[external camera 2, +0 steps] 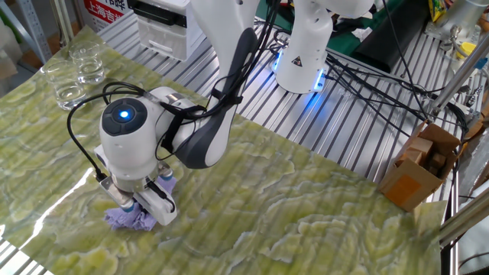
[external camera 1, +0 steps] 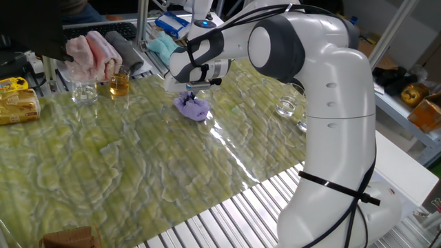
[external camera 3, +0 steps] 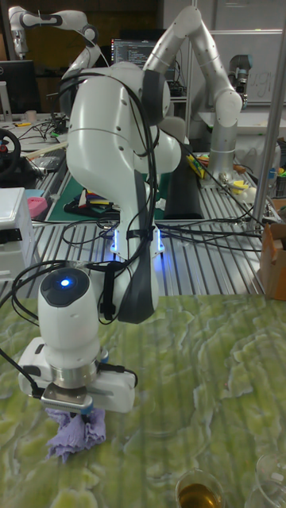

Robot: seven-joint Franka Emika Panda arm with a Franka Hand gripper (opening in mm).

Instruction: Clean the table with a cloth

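Note:
The lavender cloth [external camera 1: 192, 107] lies bunched on the green-yellow marbled table [external camera 1: 138, 165]. My gripper [external camera 1: 192, 96] points straight down onto it, fingers closing on the top of the cloth. From the other side the cloth [external camera 2: 131, 218] shows under the gripper [external camera 2: 140, 203], pressed to the table [external camera 2: 290, 214]. In the tall view the cloth [external camera 3: 75, 432] lies bunched below the gripper [external camera 3: 71, 409].
Pink folded towels [external camera 1: 93, 52] and a teal cloth [external camera 1: 164, 45] lie at the back. A glass of amber liquid [external camera 1: 119, 83] and an empty glass [external camera 1: 84, 91] stand behind the cloth. More glasses [external camera 1: 286, 105] stand at the table's edge, also seen as glasses [external camera 2: 72, 72].

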